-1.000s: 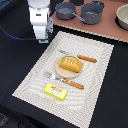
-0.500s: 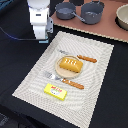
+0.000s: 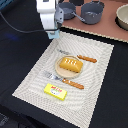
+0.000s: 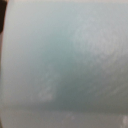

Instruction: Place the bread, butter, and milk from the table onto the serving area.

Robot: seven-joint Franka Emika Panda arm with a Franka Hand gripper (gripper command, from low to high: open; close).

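My gripper (image 3: 52, 33) hangs over the far left corner of the serving area, the beige striped placemat (image 3: 95, 97). It is shut on the milk (image 3: 53, 36), a pale blue-white carton mostly hidden between the fingers. The milk's pale surface (image 4: 64, 64) fills the whole wrist view. The bread (image 3: 70, 64), a golden-orange loaf, lies on the round tan plate (image 3: 58, 71) in the middle of the mat. The butter (image 3: 56, 91), a flat yellow packet with a red label, lies on the mat near its front edge.
A fork (image 3: 55, 77) and a knife (image 3: 86, 58) with orange handles flank the plate. Behind the mat a pinkish-brown board (image 3: 107, 31) carries two dark pots (image 3: 93, 12) (image 3: 67, 10) and a pale bowl (image 3: 123, 17). The table around is dark.
My gripper with the milk has shifted a little toward the exterior view's right, over the mat's corner. Bread and butter have not moved.
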